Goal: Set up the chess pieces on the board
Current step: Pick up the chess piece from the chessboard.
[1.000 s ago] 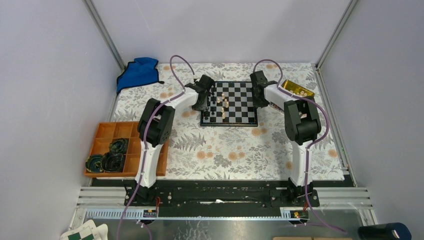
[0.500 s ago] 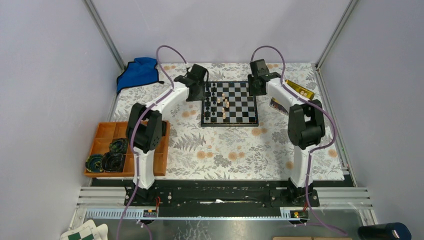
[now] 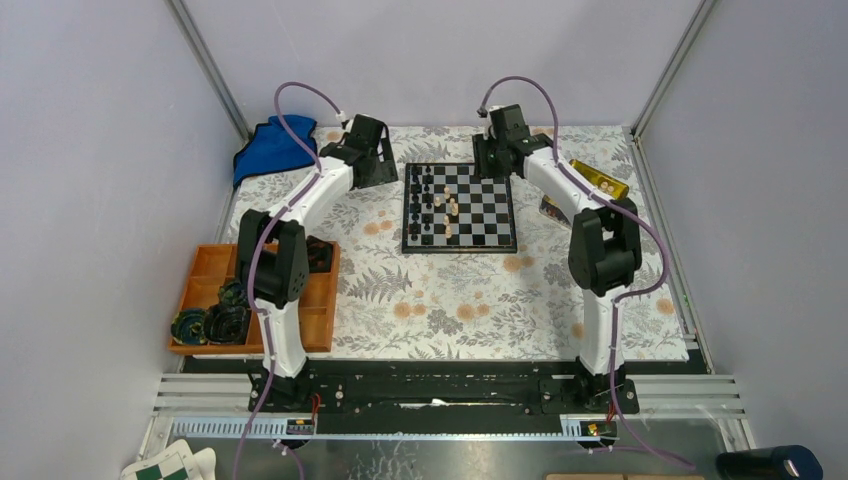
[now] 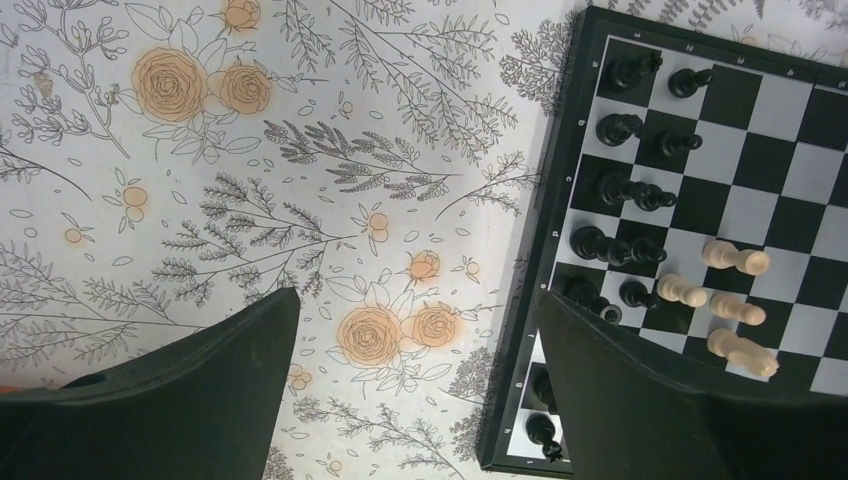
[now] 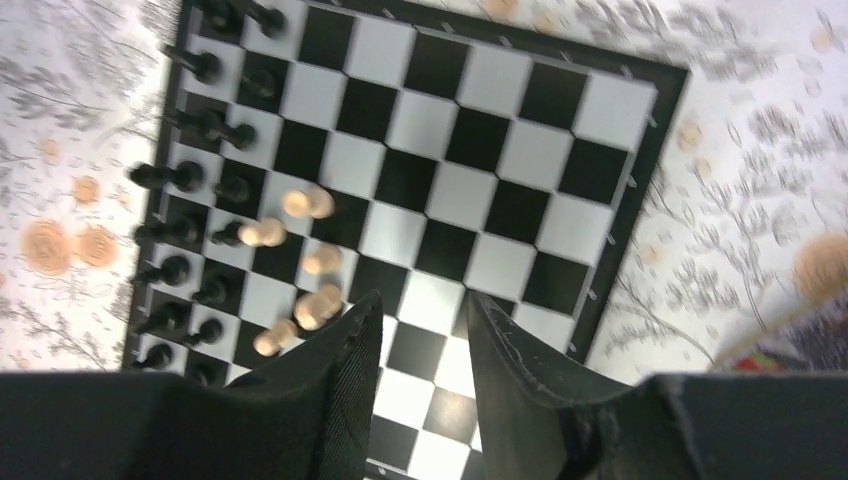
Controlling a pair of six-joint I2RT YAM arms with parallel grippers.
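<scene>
The board (image 3: 492, 218) lies at the far middle of the table. Black chess pieces (image 3: 424, 207) fill its two left columns, and several pale chess pieces (image 3: 449, 209) stand clustered just right of them. My left gripper (image 3: 374, 160) hovers off the board's far-left corner. In the left wrist view this gripper (image 4: 415, 297) is open wide over the floral cloth, nothing between its fingers, with the board (image 4: 560, 200), black pieces (image 4: 620, 130) and pale pieces (image 4: 735, 258) to its right. My right gripper (image 3: 495, 158) hangs above the board's far edge. Seen from the right wrist, it (image 5: 425, 300) is open and empty over the board (image 5: 520, 170).
An orange compartment tray (image 3: 215, 262) holding dark round items sits at the left, beside the left arm. A blue cloth (image 3: 275, 145) lies at the far left corner. A gold tin (image 3: 597, 180) rests at the far right. A green-and-white checkered folded thing (image 3: 170, 465) lies at the near left.
The left gripper went from shut over the board's black pieces to wide open and withdrew off the far-left corner. The right gripper moved off the right edge toward the far edge and opened wider.
</scene>
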